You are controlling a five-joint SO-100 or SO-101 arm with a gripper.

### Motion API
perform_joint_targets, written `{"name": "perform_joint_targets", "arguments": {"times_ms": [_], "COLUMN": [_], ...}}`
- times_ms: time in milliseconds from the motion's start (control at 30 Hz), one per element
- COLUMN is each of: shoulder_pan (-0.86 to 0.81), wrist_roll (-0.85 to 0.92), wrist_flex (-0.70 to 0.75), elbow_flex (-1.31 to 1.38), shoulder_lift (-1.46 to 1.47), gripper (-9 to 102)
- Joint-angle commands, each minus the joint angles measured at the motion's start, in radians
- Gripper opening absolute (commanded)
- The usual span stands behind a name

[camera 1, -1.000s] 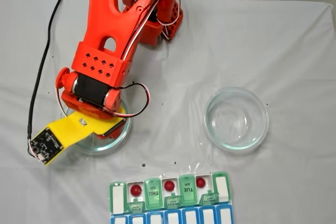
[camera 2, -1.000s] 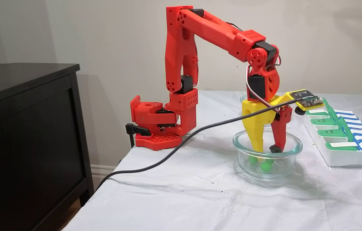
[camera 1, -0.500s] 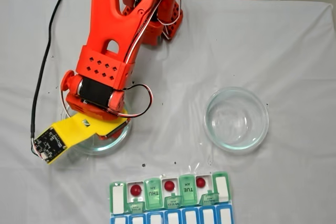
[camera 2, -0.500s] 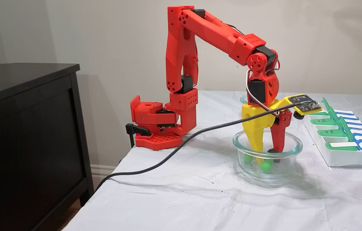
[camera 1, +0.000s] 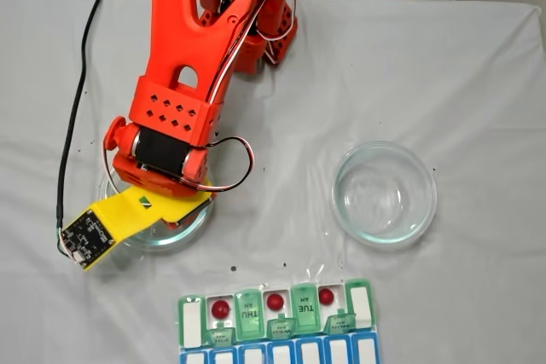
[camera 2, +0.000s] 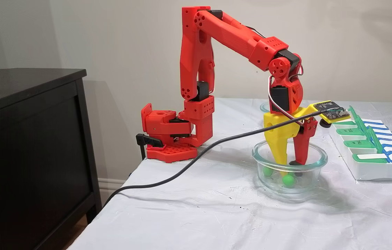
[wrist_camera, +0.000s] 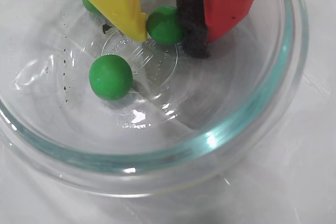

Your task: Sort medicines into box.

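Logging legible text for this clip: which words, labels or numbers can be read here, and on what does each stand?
"THU" over "AM": on a green lid of the pill organizer, seen upside down in a fixed view.
"TUE" over "AM": on another green lid of the same row.
Print on the smaller flipped-open green lids: too small to read.
Markings on the circuit board: too blurred to read.

Three green pills are counted in the glass dish [wrist_camera: 273, 124] around the gripper [wrist_camera: 170, 30]: one [wrist_camera: 164, 24] between its fingertips, one [wrist_camera: 110, 76] just beside them, one [wrist_camera: 89, 4] behind the yellow finger. Three red pills [camera 1: 275, 302] are counted in the box [camera 1: 362, 306], well apart from the gripper. Two glass dishes are counted.
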State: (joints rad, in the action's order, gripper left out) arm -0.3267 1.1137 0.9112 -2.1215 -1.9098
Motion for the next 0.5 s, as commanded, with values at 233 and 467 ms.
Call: {"name": "perform_joint_targets", "arguments": {"times_ms": [233,467], "shoulder_pan": [0.023,-0.005], "wrist_roll": [-0.006,-0.025], "wrist_flex": [-0.014,0.006], "elbow_flex": [0.005,0.031], "shoulder_lift": [-0.031,-0.100], "gripper": [5,0]}}
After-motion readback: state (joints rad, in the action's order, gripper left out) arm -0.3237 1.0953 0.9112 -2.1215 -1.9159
